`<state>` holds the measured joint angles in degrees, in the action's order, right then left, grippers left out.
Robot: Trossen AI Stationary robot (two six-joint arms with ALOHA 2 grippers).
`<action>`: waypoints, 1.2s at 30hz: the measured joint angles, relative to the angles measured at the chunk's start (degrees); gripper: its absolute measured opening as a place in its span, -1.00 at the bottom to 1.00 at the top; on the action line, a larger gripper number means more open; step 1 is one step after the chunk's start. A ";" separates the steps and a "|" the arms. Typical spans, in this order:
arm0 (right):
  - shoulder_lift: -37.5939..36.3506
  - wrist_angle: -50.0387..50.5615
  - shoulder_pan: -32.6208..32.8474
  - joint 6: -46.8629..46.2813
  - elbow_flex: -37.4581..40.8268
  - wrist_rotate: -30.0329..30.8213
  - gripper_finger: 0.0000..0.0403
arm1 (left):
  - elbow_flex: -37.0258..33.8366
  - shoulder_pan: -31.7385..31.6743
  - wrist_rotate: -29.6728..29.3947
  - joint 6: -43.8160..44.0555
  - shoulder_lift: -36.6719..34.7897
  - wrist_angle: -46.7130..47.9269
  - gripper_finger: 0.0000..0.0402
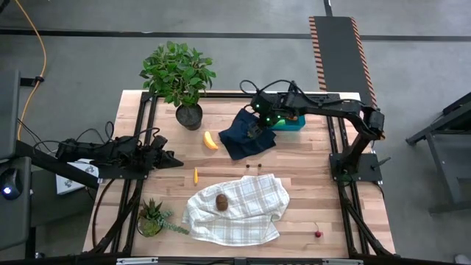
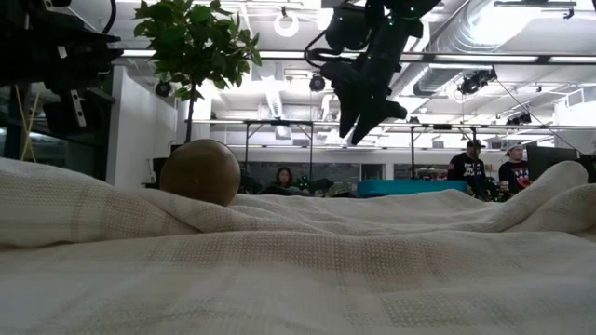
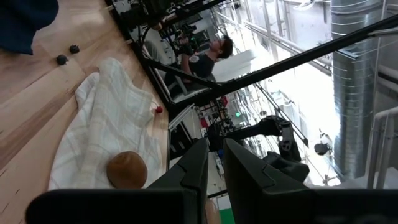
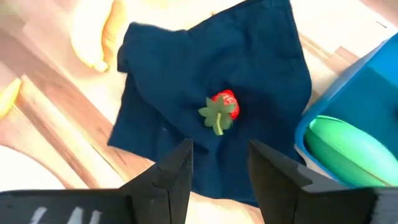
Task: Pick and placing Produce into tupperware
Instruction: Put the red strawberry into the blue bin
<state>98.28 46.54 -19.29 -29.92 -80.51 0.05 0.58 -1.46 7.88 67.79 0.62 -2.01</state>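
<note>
My right gripper (image 4: 221, 165) hovers open above the navy cloth (image 4: 211, 93), on which a red strawberry (image 4: 221, 111) with a green top lies; nothing is between its fingers. Beside the cloth stands the teal tupperware (image 4: 360, 93) with a bright green piece (image 4: 348, 149) inside. In the high view the gripper (image 1: 256, 124) hangs over the cloth's far right part. A banana (image 1: 210, 140) and an orange piece (image 1: 196, 175) lie on the wood. A brown kiwi (image 1: 221, 202) rests on the white plaid cloth (image 1: 243, 213). A cherry lies near the front right. My left gripper (image 1: 176, 160) waits shut at the left edge.
A tall potted plant (image 1: 180, 73) stands at the far edge, left of the cloth. A small plant (image 1: 151, 219) sits at the near left corner. Two tiny dark pieces (image 1: 254, 166) lie between the two cloths. People (image 2: 484, 163) stand in the room beyond the table.
</note>
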 joint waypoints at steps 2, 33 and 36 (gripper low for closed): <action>0.00 -0.19 0.84 -2.38 0.00 1.66 -0.30 | -0.02 0.01 0.00 0.00 0.00 0.01 -0.80; 11.55 -4.83 3.65 -8.89 0.00 3.20 -0.30 | 0.00 -0.01 -0.01 1.70 -0.01 0.00 -0.80; 11.70 -4.62 3.05 -9.11 0.00 3.92 -0.30 | -0.02 0.00 -0.02 1.70 0.00 0.01 -0.80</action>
<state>109.98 41.92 -16.24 -39.03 -80.51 3.97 0.56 -1.45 7.86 69.49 0.62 -2.00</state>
